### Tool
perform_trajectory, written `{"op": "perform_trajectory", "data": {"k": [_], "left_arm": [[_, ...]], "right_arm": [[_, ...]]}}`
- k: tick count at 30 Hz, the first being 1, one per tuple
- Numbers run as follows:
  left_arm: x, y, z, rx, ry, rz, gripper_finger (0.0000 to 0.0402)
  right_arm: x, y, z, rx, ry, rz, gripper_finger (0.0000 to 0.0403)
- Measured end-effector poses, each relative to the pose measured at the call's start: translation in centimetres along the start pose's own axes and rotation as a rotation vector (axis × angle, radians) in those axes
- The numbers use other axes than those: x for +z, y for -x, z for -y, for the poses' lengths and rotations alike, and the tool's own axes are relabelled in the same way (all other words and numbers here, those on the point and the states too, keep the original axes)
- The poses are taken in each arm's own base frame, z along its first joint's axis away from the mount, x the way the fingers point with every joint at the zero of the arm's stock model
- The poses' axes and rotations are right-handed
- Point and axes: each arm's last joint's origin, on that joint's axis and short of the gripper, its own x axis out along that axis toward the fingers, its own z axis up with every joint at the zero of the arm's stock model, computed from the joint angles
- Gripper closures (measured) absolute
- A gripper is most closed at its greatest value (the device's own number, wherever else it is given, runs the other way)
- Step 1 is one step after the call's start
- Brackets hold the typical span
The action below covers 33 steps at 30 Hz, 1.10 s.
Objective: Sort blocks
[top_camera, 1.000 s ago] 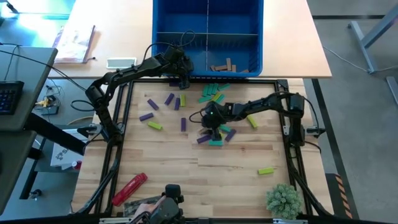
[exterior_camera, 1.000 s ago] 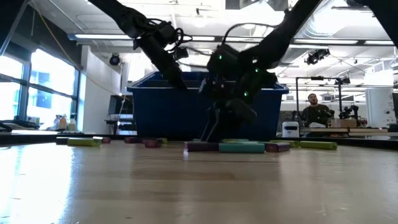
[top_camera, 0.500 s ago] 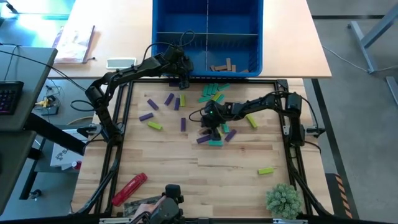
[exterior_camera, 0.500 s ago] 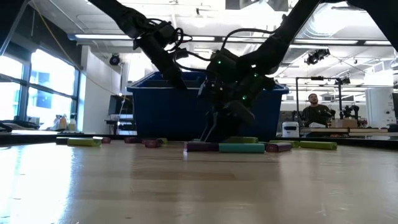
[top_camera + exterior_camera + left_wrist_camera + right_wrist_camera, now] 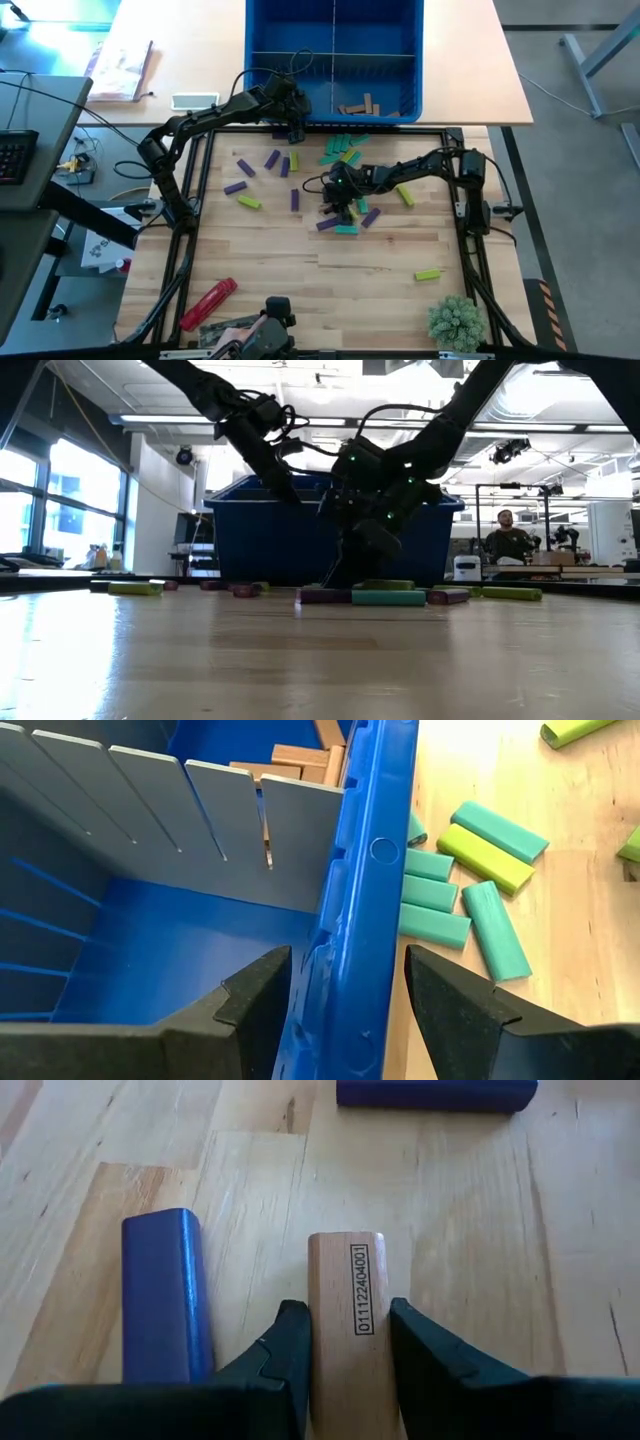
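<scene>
Right gripper (image 5: 345, 1342) | fingers clamping tan wooden rectangular block (image 5: 347, 1295) by long sides | light, rigid, smooth | left gripper (image 5: 345, 985) fingers apart, twelve o'clock.

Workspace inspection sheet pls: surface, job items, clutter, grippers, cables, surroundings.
Surface: wooden table, black frame around the work area.
Job's things: purple, lime and teal blocks scattered mid-table; tan blocks in one compartment of the blue bin.
Clutter: red tool and green plant at the near edge.
Grippers: right gripper low on the table, fingers against both sides of a tan block; left gripper open, straddling the bin's front wall.
Cables: loops on both arms' wrists, more left of the table.
Surroundings: seated person in the room behind.
</scene>
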Motion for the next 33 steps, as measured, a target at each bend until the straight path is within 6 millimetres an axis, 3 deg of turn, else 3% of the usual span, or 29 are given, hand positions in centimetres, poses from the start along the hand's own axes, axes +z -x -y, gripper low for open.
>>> {"op": "perform_trajectory", "data": {"k": [4,10,20,25,33], "left_arm": [[0.0,0.0,0.0,-0.001,0.000,-0.001,0.0222],[0.0,0.0,0.0,0.000,-0.001,-0.001,0.0222],[0.0,0.0,0.0,-0.001,-0.007,-0.001,0.0222],[0.0,0.0,0.0,-0.001,-0.004,-0.001,0.0222],[0.1,0.0,0.2,-0.006,-0.004,-0.002,0.0222]], "right_arm": [[1.1,1.9,-0.6,-0.005,0.002,0.028,0.0314],[3.8,6.8,-1.3,-0.042,0.060,0.133,0.0314],[6.5,15.9,-1.5,-0.408,0.103,0.278,0.0314],[7.1,18.2,0.1,-0.607,0.057,0.376,0.0314],[6.7,20.8,4.5,-0.859,-0.068,0.505,0.0314]]}}
